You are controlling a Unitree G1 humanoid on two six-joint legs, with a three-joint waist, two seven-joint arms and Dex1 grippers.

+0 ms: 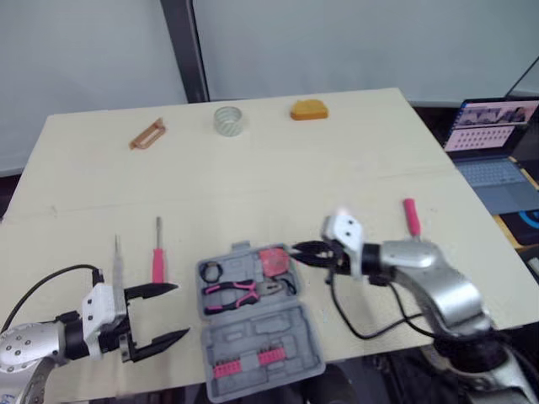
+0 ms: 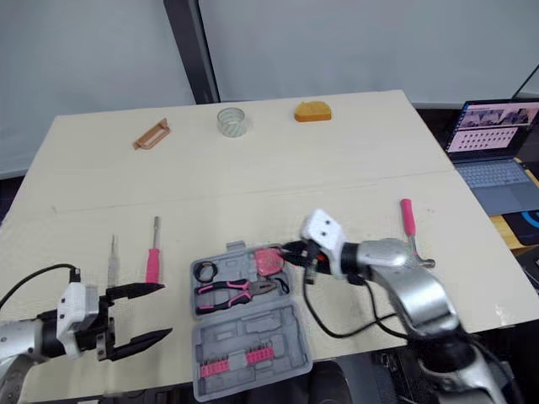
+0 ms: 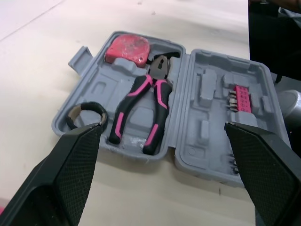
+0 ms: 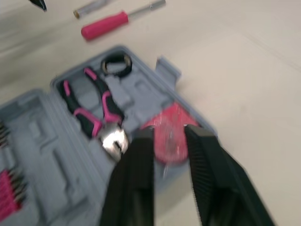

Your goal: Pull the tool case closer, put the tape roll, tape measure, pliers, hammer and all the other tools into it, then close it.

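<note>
One pliers (image 1: pixel 242 295) and one tape measure (image 1: pixel 274 259) are lying in the tool case (image 1: pixel 261 343). The left gripper (image 1: pixel 181 311) is hovering wide open, and the right gripper (image 1: pixel 299 252) is reaching in, slightly parted.

No words or numbers could be read on anything. The laptop (image 1: pixel 495 128) past the right edge of the table (image 1: pixel 337 168) had a lit screen, but its writing was too small to read.

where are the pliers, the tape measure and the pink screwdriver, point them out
pliers (image 3: pixel 161 101), left wrist view, on one black and pink handle
tape measure (image 3: pixel 126 47), left wrist view, on its red top face
pink screwdriver (image 1: pixel 157 265), left eye view, on the pink handle
</note>
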